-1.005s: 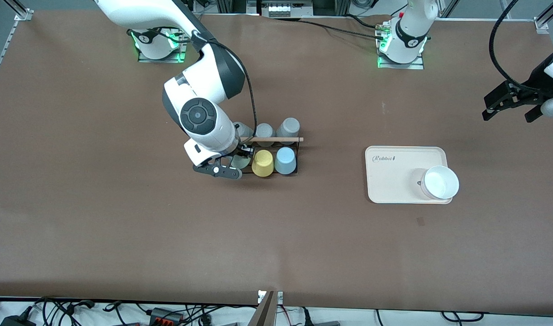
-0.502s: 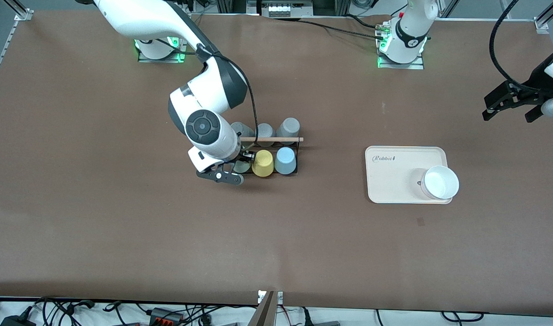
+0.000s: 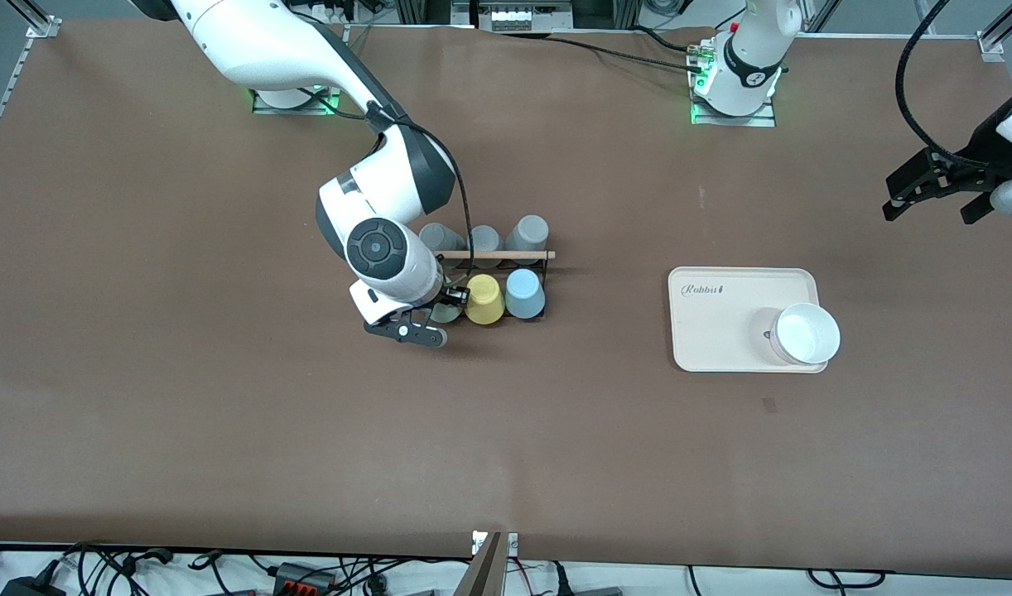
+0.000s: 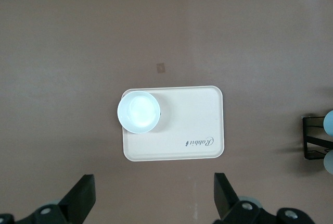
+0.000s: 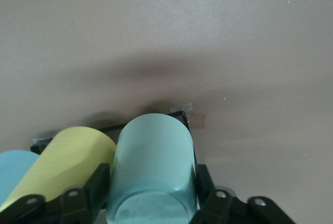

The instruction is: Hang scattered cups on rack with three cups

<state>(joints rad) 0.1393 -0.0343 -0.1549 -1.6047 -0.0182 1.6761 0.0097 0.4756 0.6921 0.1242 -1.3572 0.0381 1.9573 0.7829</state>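
The black wire rack (image 3: 546, 263) with a wooden rod (image 3: 493, 255) stands mid-table. The light blue cup (image 3: 524, 294) and a yellow cup (image 3: 484, 299) sit upside down on its row nearer the front camera. My right gripper (image 3: 440, 313) is opening around the sage green cup (image 3: 445, 313), which is upside down at the rack's end beside the yellow cup. In the right wrist view the fingers (image 5: 99, 182) flank the sage green cup (image 5: 151, 156), next to the yellow cup (image 5: 73, 156). My left gripper (image 3: 928, 199) is open and waits at the left arm's end.
Three grey cups (image 3: 483, 238) sit on the rack's row farther from the front camera. A beige tray (image 3: 721, 331) with a white bowl (image 3: 807, 333) lies toward the left arm's end; both show in the left wrist view, tray (image 4: 192, 125) and bowl (image 4: 138, 112).
My right gripper has carried the sage green cup down at the rack's end beside the yellow cup. The left arm has not moved.
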